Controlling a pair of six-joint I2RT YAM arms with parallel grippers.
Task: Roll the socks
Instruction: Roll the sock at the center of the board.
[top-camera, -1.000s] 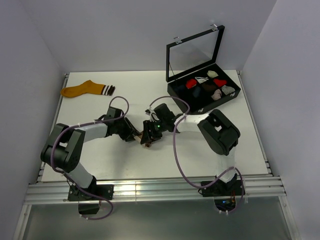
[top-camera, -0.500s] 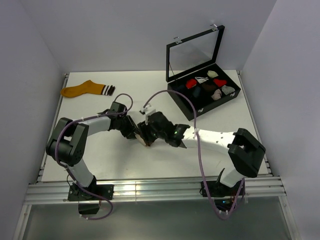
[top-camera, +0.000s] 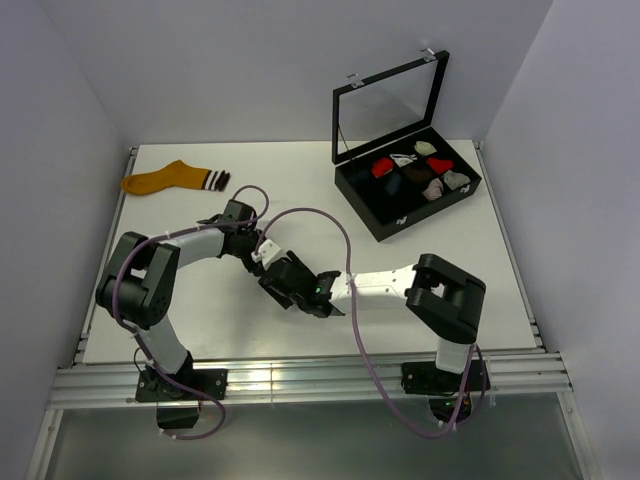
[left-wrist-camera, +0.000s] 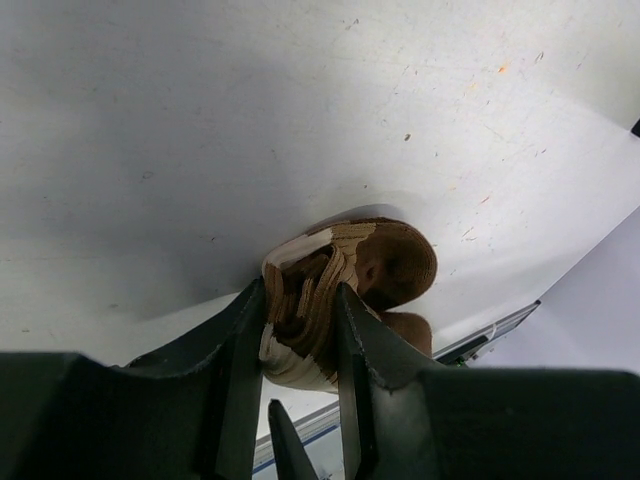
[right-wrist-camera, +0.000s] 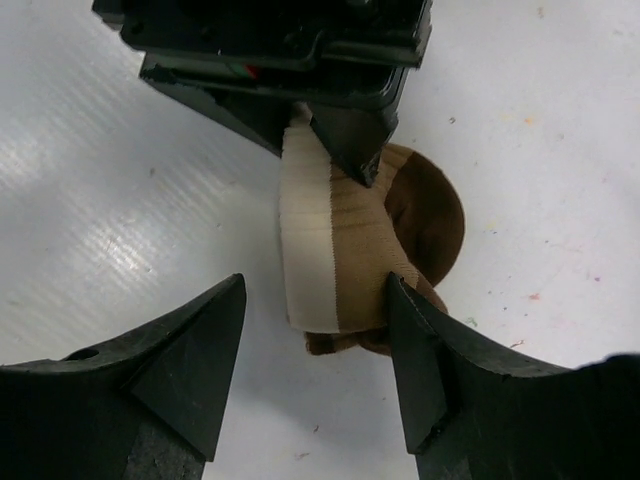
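Observation:
The brown sock (left-wrist-camera: 385, 262) with cream stripes is rolled into a bundle. My left gripper (left-wrist-camera: 300, 335) is shut on its striped end and holds it just above the table. In the right wrist view the bundle (right-wrist-camera: 345, 255) hangs from the left fingertips (right-wrist-camera: 345, 140). My right gripper (right-wrist-camera: 315, 330) is open around its lower end, with the right finger touching the fabric. In the top view both grippers, left (top-camera: 259, 252) and right (top-camera: 281, 282), meet mid-table and hide the bundle. The mustard-orange sock (top-camera: 165, 180) lies flat at the far left.
A black compartment box (top-camera: 385, 217) with its glass lid (top-camera: 390, 105) raised stands at the back right and holds several small sock bundles (top-camera: 420, 172). White walls close in the table on three sides. The metal rail (top-camera: 300, 380) runs along the near edge.
The right arm has swung round and its gripper now faces the sock from the near side, open. The left gripper, still holding the brown bundle, has stayed almost where it was.

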